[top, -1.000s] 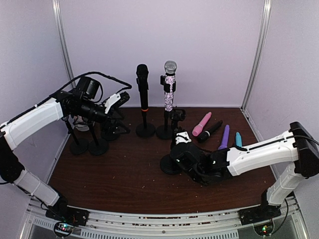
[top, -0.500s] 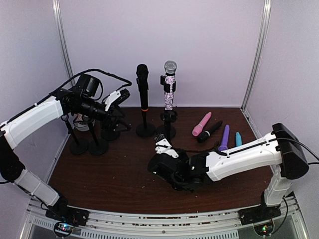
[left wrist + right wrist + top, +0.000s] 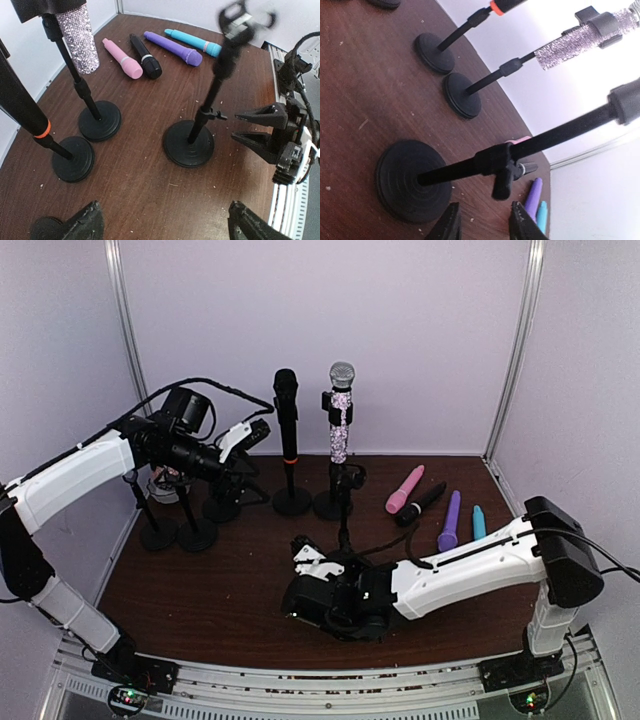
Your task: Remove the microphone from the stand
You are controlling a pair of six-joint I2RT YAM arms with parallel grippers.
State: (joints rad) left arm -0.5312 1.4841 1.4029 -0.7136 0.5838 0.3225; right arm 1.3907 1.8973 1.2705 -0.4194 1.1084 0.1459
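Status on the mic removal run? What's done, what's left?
Done: the pink microphone, black handheld microphone, purple microphone and teal microphone lie loose on the table; the centre stand is empty.
In hand: nothing. The right gripper sits open near that stand's base, and the left gripper hovers open.
Left: the orange-ringed microphone and glitter microphone are still on their stands.

Ahead of me, the black microphone (image 3: pixel 286 412) with its orange ring sits upright in a round-based stand (image 3: pixel 292 502). Just beside it, the glittery microphone (image 3: pixel 340 430) sits upright, clipped in a second stand (image 3: pixel 329 506).
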